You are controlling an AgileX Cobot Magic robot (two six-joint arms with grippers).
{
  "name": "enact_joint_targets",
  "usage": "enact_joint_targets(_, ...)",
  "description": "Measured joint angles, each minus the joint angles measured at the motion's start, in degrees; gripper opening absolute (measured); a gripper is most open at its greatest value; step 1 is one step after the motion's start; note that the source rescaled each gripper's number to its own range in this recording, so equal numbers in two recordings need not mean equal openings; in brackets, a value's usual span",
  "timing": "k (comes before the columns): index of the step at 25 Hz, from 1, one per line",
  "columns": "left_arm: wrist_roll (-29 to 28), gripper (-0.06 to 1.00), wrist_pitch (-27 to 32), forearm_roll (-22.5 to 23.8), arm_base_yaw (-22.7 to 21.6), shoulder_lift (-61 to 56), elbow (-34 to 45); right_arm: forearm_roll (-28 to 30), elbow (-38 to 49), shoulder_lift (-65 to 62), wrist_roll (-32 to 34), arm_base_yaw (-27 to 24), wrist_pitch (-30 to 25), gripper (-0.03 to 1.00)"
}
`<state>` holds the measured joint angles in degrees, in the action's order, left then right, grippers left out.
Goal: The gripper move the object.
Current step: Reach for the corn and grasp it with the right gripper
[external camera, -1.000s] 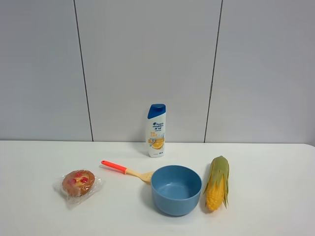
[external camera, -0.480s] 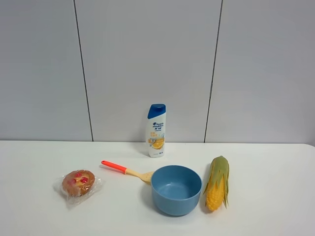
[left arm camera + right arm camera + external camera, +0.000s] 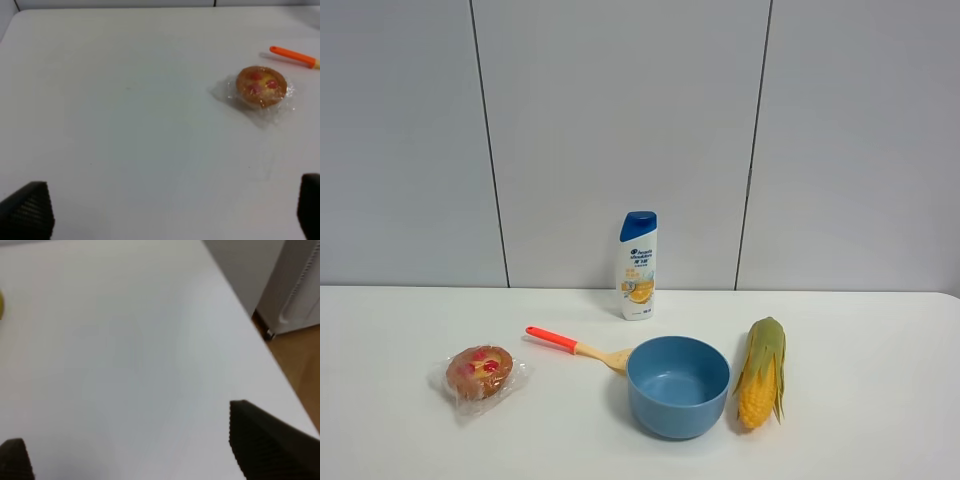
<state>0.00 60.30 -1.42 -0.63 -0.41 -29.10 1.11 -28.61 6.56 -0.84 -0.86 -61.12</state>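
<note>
- left gripper [image 3: 167, 215]: fingers wide apart with nothing between them, hanging over bare table [image 3: 125, 100]. neither arm shows in the high view.
- muffin [image 3: 478, 372]: sealed in clear wrap, lying flat at the left of the table. in the left wrist view it sits well ahead of the fingers.
- spatula [image 3: 575, 347]: red handle pointing left and back, wooden end right at the bowl's left rim.
- bottle [image 3: 639, 266]: white with a blue cap, upright by the wall, behind the bowl.
- bowl [image 3: 678, 385]: blue, open side up, only its own blue inside showing.
- corn [image 3: 762, 374]: on the table just right of the bowl, yellow end toward the front, green husk toward the wall. nothing is gripping it.
- right gripper [image 3: 140, 450]: fingers spread, nothing held, over the table near its right edge.
</note>
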Motion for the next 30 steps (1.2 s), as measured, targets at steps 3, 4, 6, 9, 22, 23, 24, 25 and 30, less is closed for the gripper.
enact_joint_targets(3, 0.0, 1.0, 0.0, 0.0, 0.0, 0.0, 0.0, -4.26, -0.61, 7.0, -5.03, 0.0, 0.51, 0.82)
enact_joint_targets(4, 0.0, 1.0, 0.0, 0.0, 0.0, 0.0, 0.0, -5.4, -1.4, 9.54, -5.63, 0.0, 1.38, 0.82)
enact_joint_targets(6, 0.0, 1.0, 0.0, 0.0, 0.0, 0.0, 0.0, -7.66, -3.53, 14.09, -6.42, 0.0, 4.66, 0.82)
enact_joint_targets(9, 0.0, 1.0, 0.0, 0.0, 0.0, 0.0, 0.0, -9.77, -7.66, 21.03, -8.87, 0.0, 9.99, 0.82)
enact_joint_targets(22, 0.0, 1.0, 0.0, 0.0, 0.0, 0.0, 0.0, -6.2, -25.62, 53.38, -0.45, 15.34, 17.27, 1.0)
enact_joint_targets(23, 0.0, 1.0, 0.0, 0.0, 0.0, 0.0, 0.0, -4.25, -27.16, 55.79, 1.85, 16.81, 17.31, 1.0)
enact_joint_targets(24, 0.0, 1.0, 0.0, 0.0, 0.0, 0.0, 0.0, -2.32, -28.49, 58.69, 5.04, 18.42, 17.26, 1.0)
enact_joint_targets(25, 0.0, 1.0, 0.0, 0.0, 0.0, 0.0, 0.0, -1.11, -30.14, 61.59, 8.86, 19.76, 17.12, 1.0)
enact_joint_targets(30, 0.0, 1.0, 0.0, 0.0, 0.0, 0.0, 0.0, 4.96, -38.22, 74.43, 25.35, 23.11, 16.92, 1.0)
